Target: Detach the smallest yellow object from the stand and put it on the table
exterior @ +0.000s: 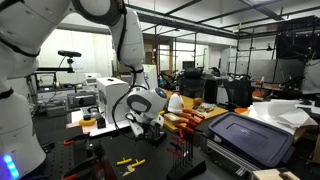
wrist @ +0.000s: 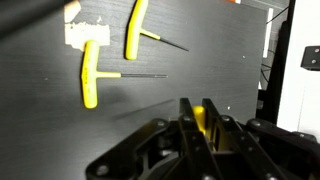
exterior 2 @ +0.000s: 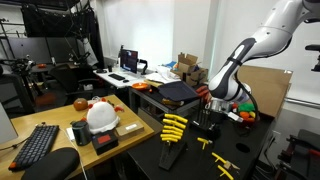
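My gripper (wrist: 197, 118) is shut on a small yellow tool handle (wrist: 201, 122), held low over the black table (wrist: 200, 60). The rest of that tool is hidden by the fingers. Two yellow T-handle tools (wrist: 90, 75) (wrist: 135, 30) lie flat on the table ahead of the gripper. In both exterior views the gripper (exterior: 150, 120) (exterior 2: 212, 124) hangs just above the table, beside the stand (exterior 2: 172, 128) that holds several yellow-handled tools. The stand also shows in an exterior view (exterior: 186, 128). Loose yellow tools lie on the table (exterior: 130, 162) (exterior 2: 222, 162).
A dark blue case (exterior: 250, 138) (exterior 2: 178, 91) lies behind the stand. A white helmet (exterior 2: 102, 116) and a keyboard (exterior 2: 38, 145) sit on a nearby desk. The table's edge (wrist: 266, 70) runs close on the right in the wrist view.
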